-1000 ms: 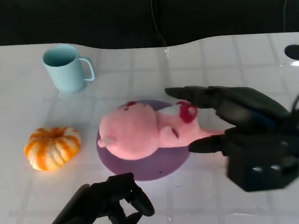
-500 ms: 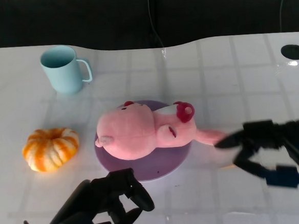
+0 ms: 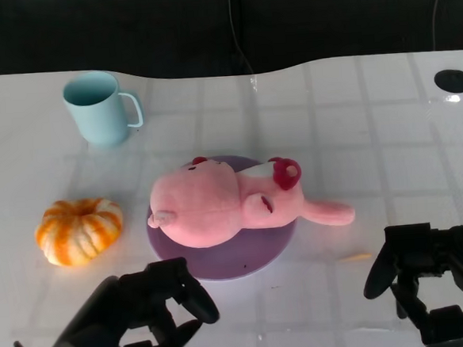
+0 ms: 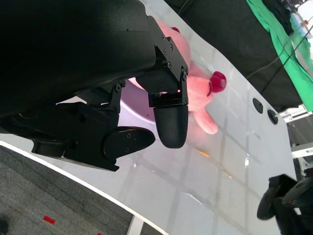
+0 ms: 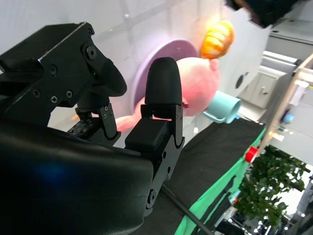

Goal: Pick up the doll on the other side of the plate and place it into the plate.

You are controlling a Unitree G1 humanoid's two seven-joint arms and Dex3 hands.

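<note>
The pink plush doll with a red bow [image 3: 225, 202] lay on its side across the flat round purple plate [image 3: 238, 260], its rounded head toward nine o'clock and one pink limb [image 3: 328, 212] reaching off the rim onto the white table [image 3: 355, 117] toward three o'clock. No hand touched it.

The black left hand [image 3: 157, 306] sat at seven o'clock from the plate, just off the near rim, with its fingers curled inward and nothing in them. In the left wrist view a rounded fingertip [image 4: 171, 125] hung over the table with the doll [image 4: 193, 78] beyond it, apart from it.

The black right hand [image 3: 425, 275] sat at four o'clock from the plate, well apart from the doll, with its fingers curled and holding nothing. The right wrist view showed its fingers [image 5: 161, 90] raised before the doll [image 5: 195, 88] without contact.

A pale blue ceramic mug [image 3: 98, 107] stood upright at eleven o'clock from the plate, handle toward three o'clock. A small orange-and-white striped pumpkin [image 3: 80, 229] rested at nine o'clock, near the plate but apart from it.
</note>
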